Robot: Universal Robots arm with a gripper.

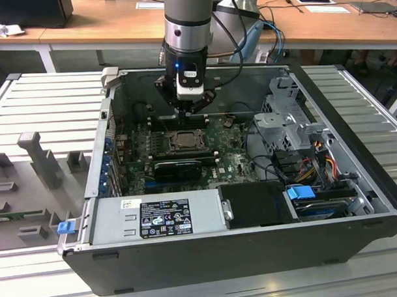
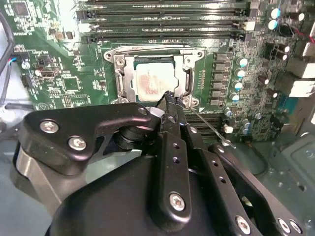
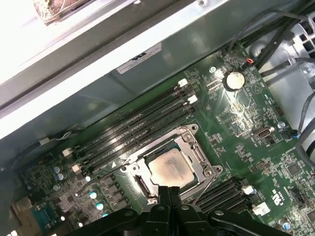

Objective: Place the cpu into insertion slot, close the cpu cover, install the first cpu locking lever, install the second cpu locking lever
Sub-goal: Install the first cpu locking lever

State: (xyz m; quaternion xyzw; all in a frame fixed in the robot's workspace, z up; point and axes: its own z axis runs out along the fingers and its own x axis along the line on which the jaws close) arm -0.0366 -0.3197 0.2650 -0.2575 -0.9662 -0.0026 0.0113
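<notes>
The claw [image 3: 170, 191] is closed, tips pressed together, low over the edge of the insertion slot [image 2: 109, 52] nearest it. Just beyond the tips the cpu [image 3: 170, 166] lies seated in the slot, the cpu cover [image 3: 199, 156] flat around it. A thin lever [image 2: 209, 127] slants beside the claw.

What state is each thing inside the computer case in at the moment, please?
cpu, seated in the slot.
cover, closed down around the cpu.
lever, seems unlatched, sticking out from the slot's corner.
gripper, shut, tips at the slot's edge.
case, open, side panel off.
</notes>
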